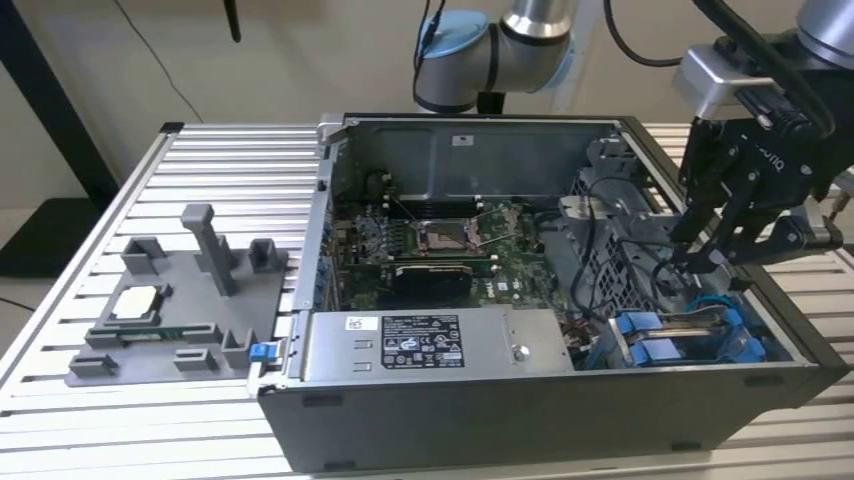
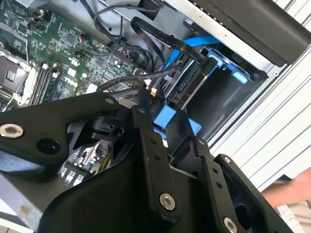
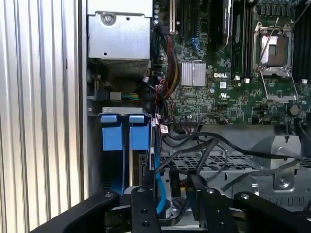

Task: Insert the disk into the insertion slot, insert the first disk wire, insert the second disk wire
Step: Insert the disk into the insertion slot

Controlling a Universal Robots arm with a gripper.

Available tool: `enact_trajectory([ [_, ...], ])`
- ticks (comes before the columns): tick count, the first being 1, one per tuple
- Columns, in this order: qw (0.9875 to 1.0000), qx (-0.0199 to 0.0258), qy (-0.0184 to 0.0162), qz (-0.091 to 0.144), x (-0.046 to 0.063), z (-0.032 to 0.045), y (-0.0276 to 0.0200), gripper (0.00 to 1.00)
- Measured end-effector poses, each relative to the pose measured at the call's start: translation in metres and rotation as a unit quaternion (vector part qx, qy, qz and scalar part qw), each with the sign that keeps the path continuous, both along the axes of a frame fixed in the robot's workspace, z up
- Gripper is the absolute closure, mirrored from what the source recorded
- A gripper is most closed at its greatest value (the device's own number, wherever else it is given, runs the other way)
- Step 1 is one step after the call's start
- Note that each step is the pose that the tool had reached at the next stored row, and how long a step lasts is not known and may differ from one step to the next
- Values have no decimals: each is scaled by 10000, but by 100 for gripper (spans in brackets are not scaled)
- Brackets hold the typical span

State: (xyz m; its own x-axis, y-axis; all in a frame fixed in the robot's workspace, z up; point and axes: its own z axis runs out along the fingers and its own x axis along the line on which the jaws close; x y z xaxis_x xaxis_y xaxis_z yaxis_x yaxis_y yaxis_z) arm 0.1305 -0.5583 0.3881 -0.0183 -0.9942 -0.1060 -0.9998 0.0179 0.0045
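Exterior view, insertion slot: the insertion slot (image 1: 667, 345) is sitting in the near corner of the open computer case (image 1: 534, 420), on the exterior view's right, with its blue rails and tabs showing.
Disk: in the second wrist view the disk (image 2: 188, 80) is standing on edge inside that bay with its blue carrier around it. To my eye it is looking seated, though I cannot tell how deep.
Gripper: the gripper (image 1: 701, 262) is hanging just above the far side of the bay, down among the loose wires. It is open and not gripping anything.
Wires: in the first wrist view a blue cable (image 3: 159, 194) is running right by the gripper (image 3: 170, 187), and black wires (image 3: 218, 150) are looping across the metal cage beside it.
Step in hand: I am judging this to be the first disk wire, with the disk step looking done.
What it calls for: the plug lining up square with the drive's connector, a straight push, and the other wires staying out of the way.
Surroundings: the motherboard (image 1: 427, 250) is lying left of the bay, and the grey power supply box (image 1: 427, 345) is sitting along the near wall. The grey fixture tray (image 1: 174, 320) is resting on the slatted table (image 1: 227, 150), well apart on the exterior view's left.
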Motion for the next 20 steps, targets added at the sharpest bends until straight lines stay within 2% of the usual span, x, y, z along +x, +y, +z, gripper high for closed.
enact_trajectory([
  [1, 10000, 17, 0, -2, 0, -5, 0, 100],
  [4, 9999, 102, 0, -10, 1, -6, 0, 100],
  [5, 9999, 113, 0, -10, 1, -6, 1, 100],
  [10, 9999, 115, 2, -11, 2, -15, -8, 100],
  [12, 9999, 114, 7, -10, 6, -22, -57, 100],
  [17, 9999, 115, 12, -11, 15, -58, -273, 100],
  [20, 9999, 116, 12, -8, 23, -113, -321, 100],
])
